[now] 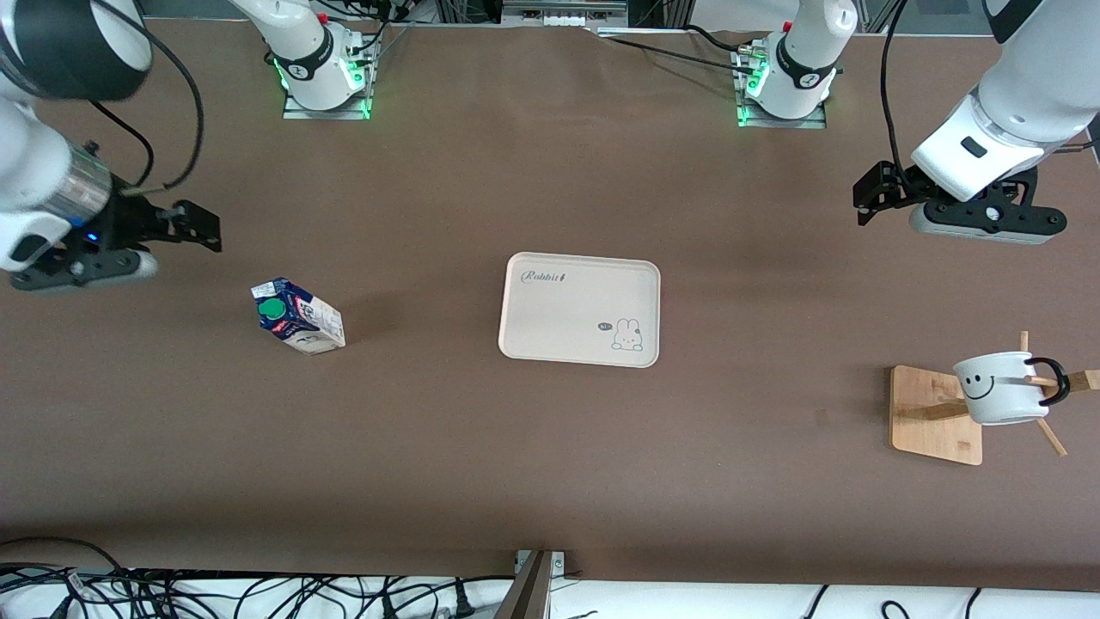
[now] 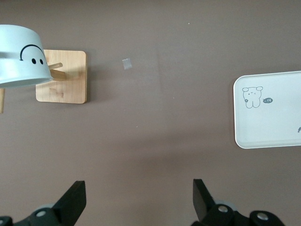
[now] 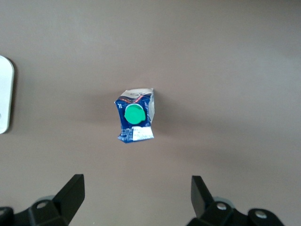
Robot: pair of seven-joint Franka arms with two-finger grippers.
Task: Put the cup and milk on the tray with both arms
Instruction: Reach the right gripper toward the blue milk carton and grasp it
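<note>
The cup (image 1: pixel 1001 389) hangs on a wooden rack (image 1: pixel 937 414) at the left arm's end of the desk; the milk (image 1: pixel 299 316) stands near the right arm's end, the tray (image 1: pixel 580 309) between them. Left gripper (image 1: pixel 876 196) and right gripper (image 1: pixel 196 227) hover with fingers apart; lifting the cup could snag its handle on the peg and tip the rack

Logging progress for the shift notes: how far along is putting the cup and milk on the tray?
Nothing looks done yet: the tray carries nothing. The milk carton stands on the table toward the right arm's end, and the smiley cup hangs on its wooden rack toward the left arm's end. Nothing is in hand: the right gripper and left gripper have open jaws. Both pickups and placements remain.
</note>
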